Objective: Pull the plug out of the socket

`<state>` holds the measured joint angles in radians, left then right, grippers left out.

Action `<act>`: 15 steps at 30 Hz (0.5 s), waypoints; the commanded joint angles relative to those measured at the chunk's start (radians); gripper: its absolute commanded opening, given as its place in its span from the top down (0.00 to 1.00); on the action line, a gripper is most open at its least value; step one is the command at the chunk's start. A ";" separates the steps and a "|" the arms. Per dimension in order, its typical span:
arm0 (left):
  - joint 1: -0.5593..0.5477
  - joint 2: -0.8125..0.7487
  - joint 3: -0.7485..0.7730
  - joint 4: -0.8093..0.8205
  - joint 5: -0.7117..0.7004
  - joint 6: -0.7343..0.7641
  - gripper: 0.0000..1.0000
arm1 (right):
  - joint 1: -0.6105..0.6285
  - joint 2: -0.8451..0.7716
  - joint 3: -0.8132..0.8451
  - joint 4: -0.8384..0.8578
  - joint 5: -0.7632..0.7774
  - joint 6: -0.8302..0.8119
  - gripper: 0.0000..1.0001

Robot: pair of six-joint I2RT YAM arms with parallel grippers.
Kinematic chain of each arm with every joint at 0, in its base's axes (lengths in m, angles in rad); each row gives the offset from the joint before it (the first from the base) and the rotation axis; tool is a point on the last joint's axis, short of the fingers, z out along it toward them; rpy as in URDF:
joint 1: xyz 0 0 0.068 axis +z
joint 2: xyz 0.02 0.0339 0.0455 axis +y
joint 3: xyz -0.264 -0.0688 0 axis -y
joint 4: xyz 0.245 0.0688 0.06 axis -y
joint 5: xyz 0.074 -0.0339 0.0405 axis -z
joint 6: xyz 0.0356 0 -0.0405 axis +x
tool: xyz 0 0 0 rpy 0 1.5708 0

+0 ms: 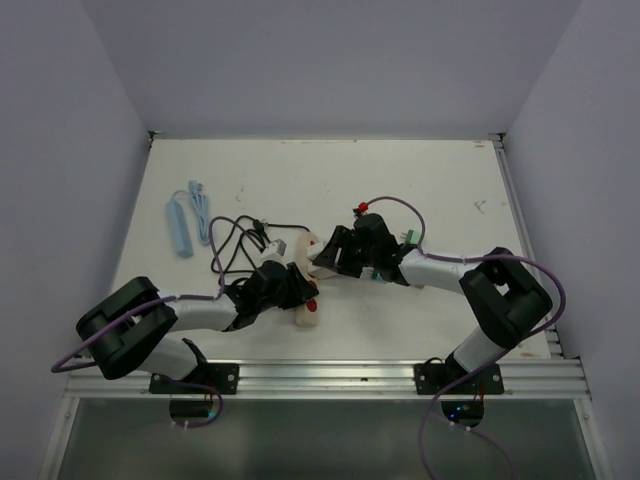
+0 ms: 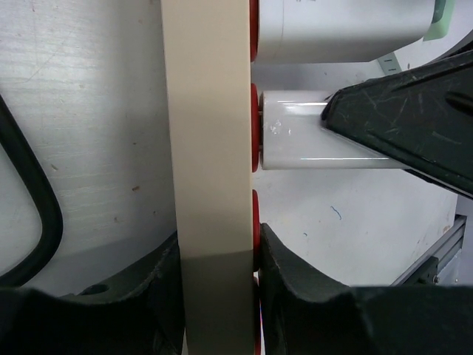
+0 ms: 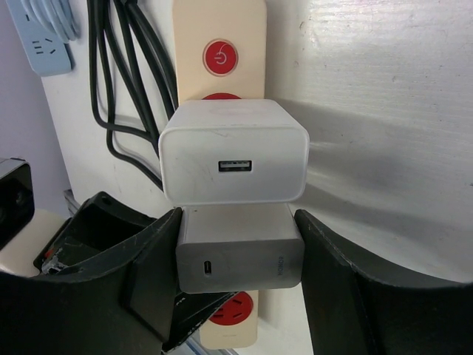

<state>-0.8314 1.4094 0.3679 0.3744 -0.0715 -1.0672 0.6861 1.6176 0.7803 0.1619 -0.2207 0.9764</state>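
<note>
The right gripper (image 3: 238, 255) is closed to a medium width on the plug (image 3: 240, 259), its matte black, scuffed fingers (image 3: 336, 288) pressed flat against two opposite sides of the block. The plug is a boxy, pale grey charger with rounded corners and a small oval port in its end face. It is seated in the socket (image 3: 219, 29), near the middle of the table (image 1: 400, 180). The left gripper (image 2: 218, 277) is narrow, clamping the socket's outlet face and back between its black pads (image 2: 288, 296). The socket is a long, slim strip of smooth beige plastic with round red outlets and a red power button (image 3: 219, 58). Just beside the plug, a second charger (image 3: 234, 151), glossy white and cube-like with a rectangular port, sits in the next outlet. A thin black cord (image 3: 118, 89) loops beside the strip, and a light blue power strip (image 1: 180, 225) lies well apart on the left side of the table
</note>
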 commanded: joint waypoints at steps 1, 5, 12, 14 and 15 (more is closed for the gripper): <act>-0.012 0.056 -0.007 -0.155 -0.013 0.035 0.95 | 0.043 -0.054 0.017 0.062 -0.109 0.036 1.00; -0.012 0.056 -0.007 -0.201 -0.028 0.006 1.00 | 0.041 -0.077 0.017 0.036 -0.105 0.027 1.00; -0.008 0.048 -0.015 -0.270 -0.063 -0.054 1.00 | 0.020 -0.114 -0.003 0.027 -0.114 0.016 1.00; -0.003 0.045 -0.018 -0.287 -0.070 -0.065 1.00 | 0.010 -0.127 -0.022 0.071 -0.120 0.018 1.00; 0.001 0.043 -0.024 -0.288 -0.071 -0.072 1.00 | 0.000 -0.130 -0.044 0.083 -0.123 0.021 1.00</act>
<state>-0.8425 1.4082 0.3843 0.3241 -0.0677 -1.1183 0.6834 1.5757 0.7536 0.1329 -0.2203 0.9672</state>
